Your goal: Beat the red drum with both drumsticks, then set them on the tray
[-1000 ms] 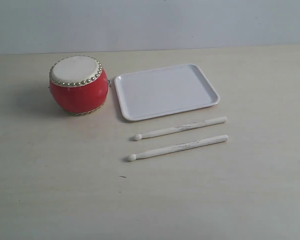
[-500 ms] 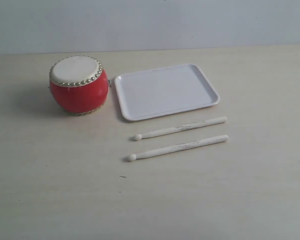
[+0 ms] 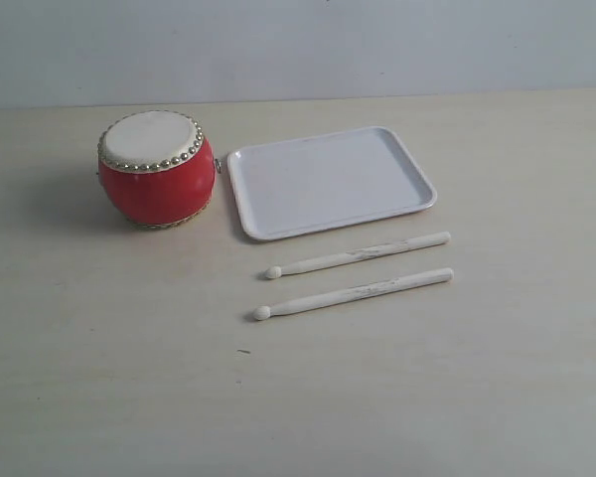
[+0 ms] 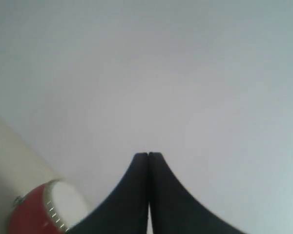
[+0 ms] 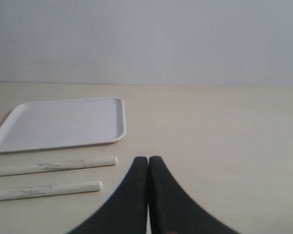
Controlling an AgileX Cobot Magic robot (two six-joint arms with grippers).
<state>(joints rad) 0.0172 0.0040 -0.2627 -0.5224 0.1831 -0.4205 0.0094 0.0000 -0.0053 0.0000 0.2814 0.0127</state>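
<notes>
Both hands are closed and empty: the left hand [image 4: 148,155] has its tips pressed together, with only an edge of the red drum [image 3: 157,169] in its view, and the right hand [image 5: 148,158] is shut the same way, facing the tray [image 3: 330,181]. Neither holds anything, so the task is not yet begun.

The nearer drumstick [image 3: 354,293] and the farther drumstick [image 3: 358,254] lie flat and parallel on the bench [image 3: 427,397], near each other, the farther one just beside the tray's rim. Being slim and round, either would likely roll if fingers close off-centre, and a reach for one may nudge the other. Both lie to the right of the drum, so the arms could crowd each other. The drum's rounded body may slide or rock under an off-centre blow.
</notes>
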